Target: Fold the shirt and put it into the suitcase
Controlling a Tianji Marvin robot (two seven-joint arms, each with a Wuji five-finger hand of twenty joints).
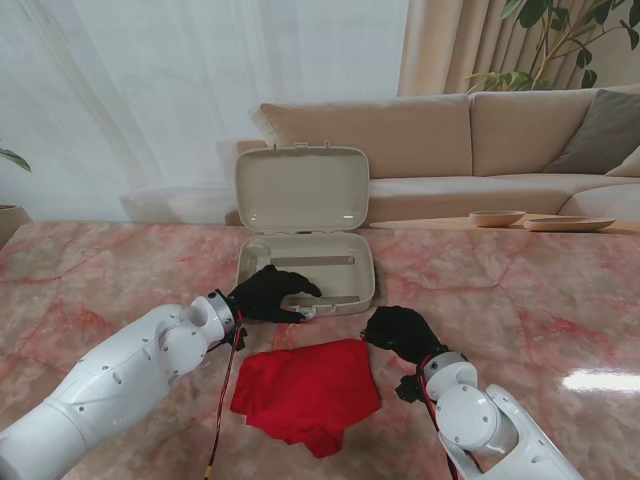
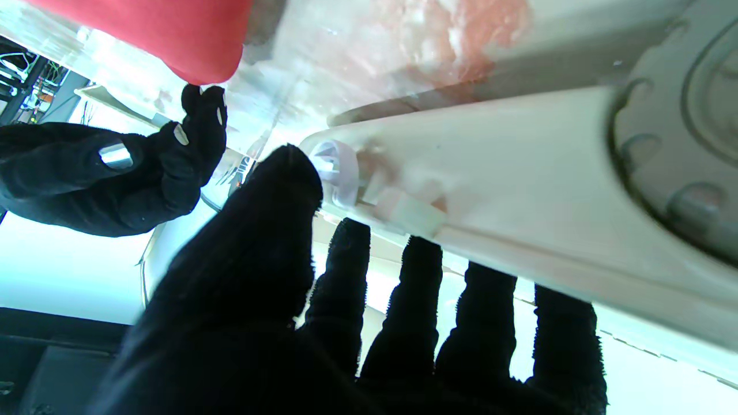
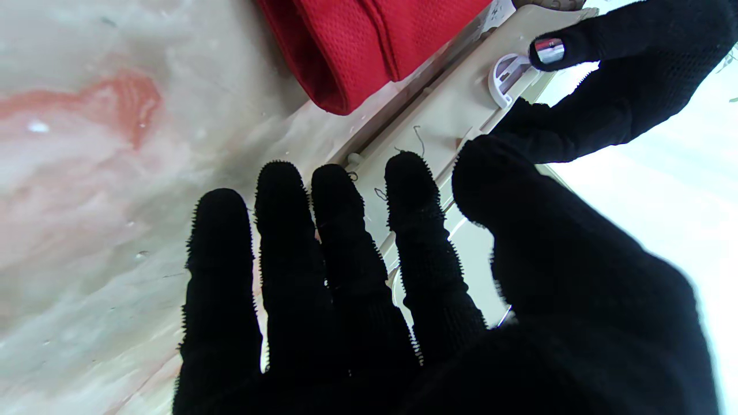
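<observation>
The red shirt [image 1: 308, 393] lies in a rough folded bundle on the pink marble table [image 1: 520, 290], just nearer to me than the suitcase [image 1: 306, 262]. Its top surface is fairly flat and squarish, while the nearer edge sags into loose, uneven folds. In the right wrist view the cloth shows a fine mesh weave and a rounded doubled edge [image 3: 346, 57]. The suitcase is beige and hard-shelled, standing open with its lid [image 1: 302, 188] upright at the far side and its shallow base flat on the table; the shirt is outside it, close to the front rim.

The left hand [image 1: 268, 294], in a black glove, rests on the front rim of the suitcase. Its four fingers [image 2: 415, 288] reach over the rim into the base, spread slightly apart, and the thumb [image 2: 282, 190] presses on the outside by a small whitish latch [image 2: 340, 170]. So the rim sits between thumb and fingers in a loose pinch; how firmly it grips I cannot tell.

The right hand [image 1: 400, 332], also gloved in black, hovers beside the shirt's right corner, just nearer to me than the suitcase's front right corner. Its fingers [image 3: 288, 242] are partly bent and side by side, the thumb [image 3: 519, 219] held apart. It holds nothing, and no finger can be seen touching the shirt or the suitcase.
</observation>
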